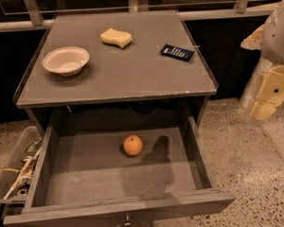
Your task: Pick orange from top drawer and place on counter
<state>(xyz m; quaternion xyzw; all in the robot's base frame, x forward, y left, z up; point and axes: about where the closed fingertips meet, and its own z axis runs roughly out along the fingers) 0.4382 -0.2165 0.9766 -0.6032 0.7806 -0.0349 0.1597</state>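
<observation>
One gripper (264, 109) hangs beyond the right edge of the counter (132, 70); it is open. Down to its left the orange (133, 145), small, round and bright, sits alone mid-floor in the pulled-out top drawer (85, 174), so we judge it reachable from above, with bare counter to land on.

White bowl (66, 60), yellow sponge (116, 37), dark packet (177, 52), cluttered bin (20, 143) lower left
</observation>
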